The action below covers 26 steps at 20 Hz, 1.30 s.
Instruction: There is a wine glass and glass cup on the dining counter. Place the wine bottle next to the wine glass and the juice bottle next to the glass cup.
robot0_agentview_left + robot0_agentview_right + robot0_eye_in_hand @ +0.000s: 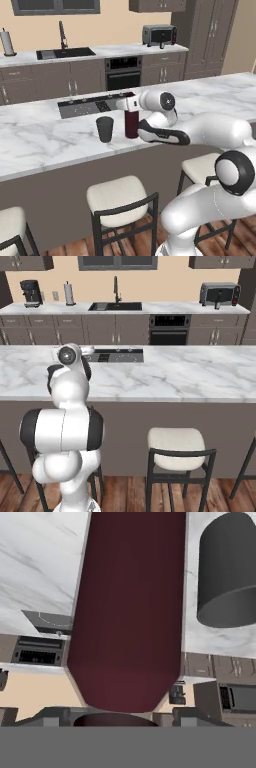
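Left base view: my hand (131,106) reaches over the marble worktop (45,140) of the dining counter and sits at the top of a dark maroon bottle (131,123), which stands upright just beside a dark grey glass cup (105,129), apart from it. By its colour and its neighbour I take this for the juice bottle. Behind them a black cooktop (85,106) is set into the marble; stools (120,197) line the front.

Right base view: my own arm blocks the bottle and cup, and only bare marble worktop (190,376) stretches to the right.

Hand view: the maroon bottle (131,612) runs up the middle, flanked by my two dark fingertips (50,716) at either side of its end, the grey cup (227,572) close alongside. I cannot tell whether the fingers press the bottle or stand just off it.

The risk, as I judge it: the cup stands so near that a sideways drift would knock it, and pulling away at a tilt could topple the tall bottle.
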Tool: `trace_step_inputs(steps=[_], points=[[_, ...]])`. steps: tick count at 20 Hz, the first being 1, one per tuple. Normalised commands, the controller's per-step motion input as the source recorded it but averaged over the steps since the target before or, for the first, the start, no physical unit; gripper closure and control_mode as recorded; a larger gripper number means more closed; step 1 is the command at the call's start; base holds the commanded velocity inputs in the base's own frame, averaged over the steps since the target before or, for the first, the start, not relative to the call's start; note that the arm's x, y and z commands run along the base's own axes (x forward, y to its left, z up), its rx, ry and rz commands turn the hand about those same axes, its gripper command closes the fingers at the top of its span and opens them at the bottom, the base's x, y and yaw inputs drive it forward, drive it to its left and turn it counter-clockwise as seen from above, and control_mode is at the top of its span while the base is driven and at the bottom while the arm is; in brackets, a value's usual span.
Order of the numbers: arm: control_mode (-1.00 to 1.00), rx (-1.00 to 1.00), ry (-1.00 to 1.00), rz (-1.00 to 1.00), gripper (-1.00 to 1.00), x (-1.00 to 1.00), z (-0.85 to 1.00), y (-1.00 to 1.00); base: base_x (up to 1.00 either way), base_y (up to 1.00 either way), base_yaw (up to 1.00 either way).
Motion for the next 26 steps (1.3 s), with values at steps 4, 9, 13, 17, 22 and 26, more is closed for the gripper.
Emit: trace_step_inputs(steps=[4, 9, 13, 17, 22, 26], points=[[-1.00, 0.00, 0.00, 0.04, 1.00, 0.27, -0.19, 0.00, 0.00, 0.00, 0.00], [-1.00, 0.00, 0.00, 0.05, 1.00, 0.36, 0.00, 0.00, 0.00, 0.00, 0.00], [-1.00, 0.00, 0.00, 0.05, 1.00, 0.24, -0.09, 0.00, 0.00, 0.00, 0.00], [-1.00, 0.00, 0.00, 0.05, 1.00, 0.40, -0.18, 0.00, 0.00, 0.00, 0.00], [-1.00, 0.00, 0.00, 0.06, 1.00, 0.16, -0.21, 0.00, 0.00, 0.00, 0.00], [-1.00, 0.00, 0.00, 0.04, 1.00, -0.11, -0.31, 0.00, 0.00, 0.00, 0.00]])
